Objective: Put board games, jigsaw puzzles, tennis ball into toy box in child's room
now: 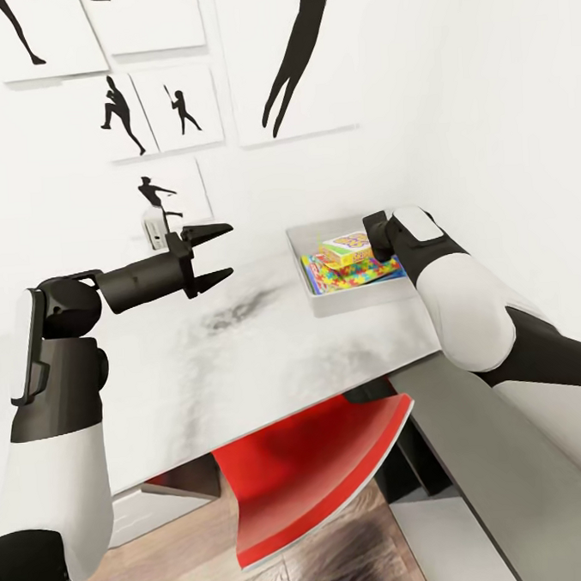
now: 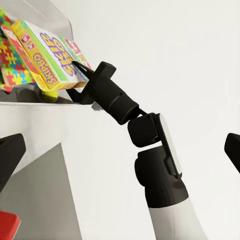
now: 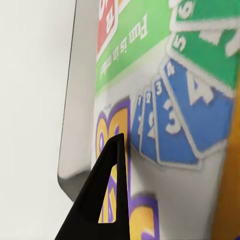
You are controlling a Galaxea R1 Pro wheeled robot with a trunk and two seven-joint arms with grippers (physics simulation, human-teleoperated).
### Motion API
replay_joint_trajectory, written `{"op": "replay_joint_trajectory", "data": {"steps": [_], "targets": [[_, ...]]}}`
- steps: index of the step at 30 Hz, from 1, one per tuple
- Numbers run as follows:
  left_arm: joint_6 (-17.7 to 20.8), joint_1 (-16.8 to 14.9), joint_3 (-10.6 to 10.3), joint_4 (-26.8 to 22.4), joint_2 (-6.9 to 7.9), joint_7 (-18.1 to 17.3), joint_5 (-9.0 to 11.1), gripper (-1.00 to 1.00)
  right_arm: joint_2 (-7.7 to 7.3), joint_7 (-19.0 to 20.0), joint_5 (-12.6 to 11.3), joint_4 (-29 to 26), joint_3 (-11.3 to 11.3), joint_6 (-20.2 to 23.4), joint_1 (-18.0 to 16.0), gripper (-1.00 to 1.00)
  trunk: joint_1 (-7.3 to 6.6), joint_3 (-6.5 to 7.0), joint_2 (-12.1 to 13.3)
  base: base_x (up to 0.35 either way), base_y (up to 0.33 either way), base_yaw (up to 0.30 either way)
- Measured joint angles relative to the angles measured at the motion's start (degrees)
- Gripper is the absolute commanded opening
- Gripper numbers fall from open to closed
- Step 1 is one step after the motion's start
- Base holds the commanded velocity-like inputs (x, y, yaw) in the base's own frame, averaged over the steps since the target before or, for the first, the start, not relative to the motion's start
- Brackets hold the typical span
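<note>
Skip-Bo board game [image 1: 348, 247] lies in toy box [image 1: 360, 296] atop jigsaw puzzles [image 1: 351, 274], right end effector [image 2: 82, 75] clamped on its edge. Left end effector [image 1: 213, 256] gapes empty over desk [image 1: 243, 362], well apart.

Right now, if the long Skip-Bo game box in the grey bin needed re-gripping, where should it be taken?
Take the long Skip-Bo game box across its thin thickness at the end nearest the right gripper, coming from that side. It lies tilted on the multicoloured puzzle sheets in the grey bin, so that edge stands clear.
</note>
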Motion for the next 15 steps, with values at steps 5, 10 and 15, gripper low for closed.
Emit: {"op": "replay_joint_trajectory", "data": {"steps": [5, 10, 15], "targets": [[0.0, -0.03, 0.0, 0.0, 0.0, 0.0, -0.03, 1.0, 0.0, 0.0, -0.01, -0.01, 0.03, 0.0, 0.0, -1.0, 0.0, -0.47, 0.0, 0.0, 0.0, 0.0], [0.0, -0.07, 0.0, 0.0, -0.01, 0.0, -0.05, 1.0, 0.02, 0.02, -0.01, -0.07, 0.07, -0.07, -0.09, -1.0, 0.0, -0.93, 0.0, 0.0, 0.0, 0.004], [0.0, -0.18, 0.0, 0.0, -0.13, 0.0, -0.01, 1.0, 0.07, 0.26, -0.01, -0.1, 0.09, -0.35, -0.47, -1.0, 0.0, -1.28, 0.0, 0.0, 0.0, 0.013]]}}
